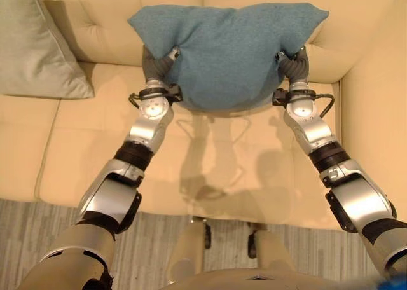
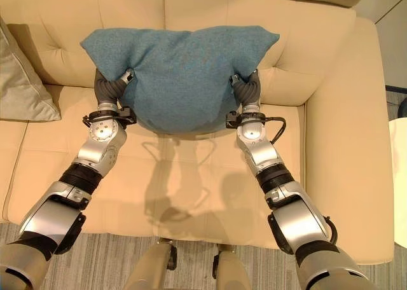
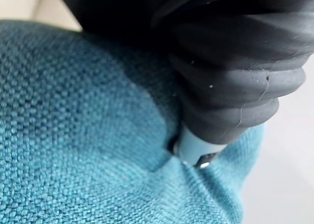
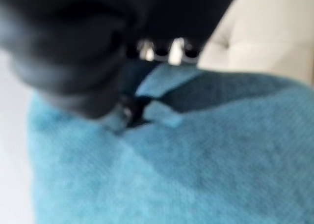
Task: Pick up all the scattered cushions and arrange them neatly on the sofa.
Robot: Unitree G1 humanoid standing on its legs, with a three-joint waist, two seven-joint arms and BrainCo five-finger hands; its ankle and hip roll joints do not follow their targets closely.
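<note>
- The cream leather sofa (image 2: 331, 112) was broad and smooth, with tufted back panels and a padded arm at the robot's right; such a slick surface could, in my judgement, let a cushion slide down if set too upright.
- The teal woven-fabric cushion (image 2: 181, 74) was held above the seat, close before the backrest, pinched in at both lower sides so that it bulged and its upper corners flared. It looked soft and coarse-weaved. Uneven release could tip it or leave it crooked.
- The pale grey-green fabric cushion (image 1: 35, 48) leaned in the sofa's corner at the robot's left, well apart from the teal one.
- The left hand (image 1: 166, 56) and the right hand (image 2: 245, 85) each gripped a side of the teal cushion, fingers dug into the cloth. A shallow grip on cloth alone might slip.
</note>
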